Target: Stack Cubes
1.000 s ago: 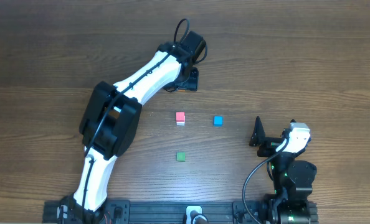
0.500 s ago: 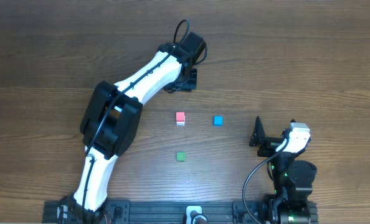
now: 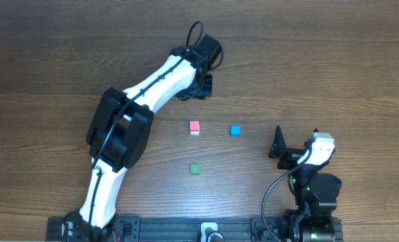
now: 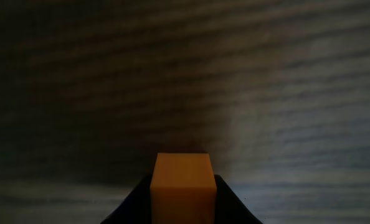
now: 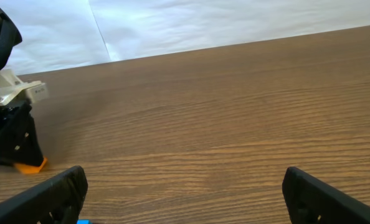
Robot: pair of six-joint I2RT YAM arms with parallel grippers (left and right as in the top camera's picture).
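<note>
Wood-grain table point(image 3: 320, 67), matt orange cube point(image 4: 181, 186)

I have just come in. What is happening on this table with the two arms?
The left gripper, far out on the table, is shut on an orange cube, low near the surface. The right gripper sits near its base, fingers open, holding nothing. A pink cube, a blue cube and a green cube lie apart from one another in the middle.
</note>
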